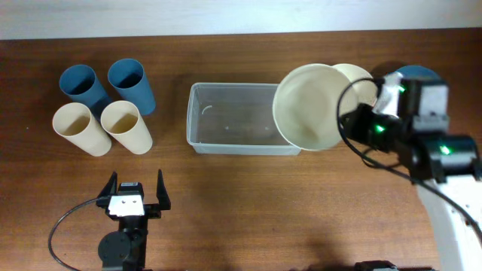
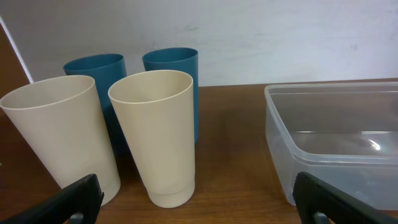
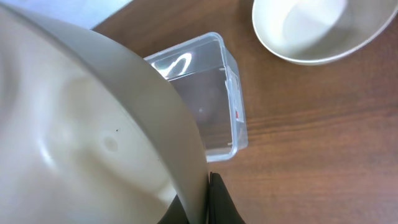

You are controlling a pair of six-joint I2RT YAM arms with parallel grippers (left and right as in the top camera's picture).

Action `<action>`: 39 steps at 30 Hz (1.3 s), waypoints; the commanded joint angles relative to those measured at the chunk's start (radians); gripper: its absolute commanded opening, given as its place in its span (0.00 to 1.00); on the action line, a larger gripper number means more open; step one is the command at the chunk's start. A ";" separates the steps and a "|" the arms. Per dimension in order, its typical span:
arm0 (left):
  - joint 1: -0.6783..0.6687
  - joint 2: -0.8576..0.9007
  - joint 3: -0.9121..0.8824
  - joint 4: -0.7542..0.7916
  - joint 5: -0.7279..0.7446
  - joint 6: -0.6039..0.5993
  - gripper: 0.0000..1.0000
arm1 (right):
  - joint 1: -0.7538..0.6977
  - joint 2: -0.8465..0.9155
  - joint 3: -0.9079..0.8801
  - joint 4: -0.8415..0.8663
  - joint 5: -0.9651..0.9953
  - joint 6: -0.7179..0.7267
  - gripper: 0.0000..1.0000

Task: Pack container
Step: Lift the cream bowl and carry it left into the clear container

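Note:
The clear plastic container (image 1: 233, 118) sits empty at the table's middle; it also shows in the left wrist view (image 2: 339, 146) and the right wrist view (image 3: 208, 93). My right gripper (image 1: 354, 120) is shut on the rim of a cream bowl (image 1: 312, 105), holding it lifted over the container's right end; the bowl fills the left part of the right wrist view (image 3: 87, 137). A second cream bowl (image 1: 360, 79) rests on the table behind it, also in the right wrist view (image 3: 317, 28). My left gripper (image 1: 135, 197) is open and empty near the front edge.
Two blue cups (image 1: 83, 84) (image 1: 132, 83) and two cream cups (image 1: 79, 126) (image 1: 124, 124) stand at the left. A blue bowl (image 1: 414, 73) is partly hidden behind the right arm at the far right.

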 commanded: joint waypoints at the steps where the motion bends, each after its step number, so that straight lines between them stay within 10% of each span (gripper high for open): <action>1: 0.003 -0.006 -0.002 -0.006 0.005 0.008 1.00 | 0.058 0.095 0.058 0.001 0.127 0.025 0.04; 39: 0.003 -0.006 -0.002 -0.006 0.005 0.008 1.00 | 0.251 0.543 0.178 0.079 0.227 0.061 0.04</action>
